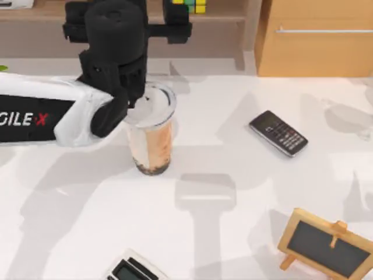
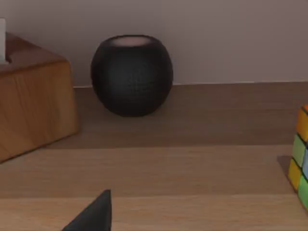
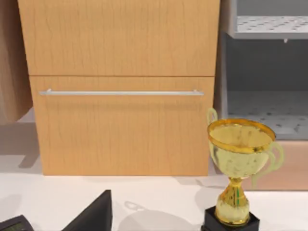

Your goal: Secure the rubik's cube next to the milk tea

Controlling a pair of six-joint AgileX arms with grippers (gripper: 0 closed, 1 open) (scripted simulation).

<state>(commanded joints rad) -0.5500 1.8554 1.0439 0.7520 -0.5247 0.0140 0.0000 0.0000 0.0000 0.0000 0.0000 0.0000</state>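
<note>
My left hand (image 1: pixel 178 23) reaches over the milk tea (image 1: pixel 151 137) toward the shelf; its grip I cannot tell. The rubik's cube (image 1: pixel 189 6), cut off, sits just beyond.

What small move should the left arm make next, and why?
Probably shift the left gripper sideways toward the rubik's cube. In the top view the cube sits on the wooden shelf behind the milk tea, and in the left wrist view it is off-centre, at the frame's edge.
</note>
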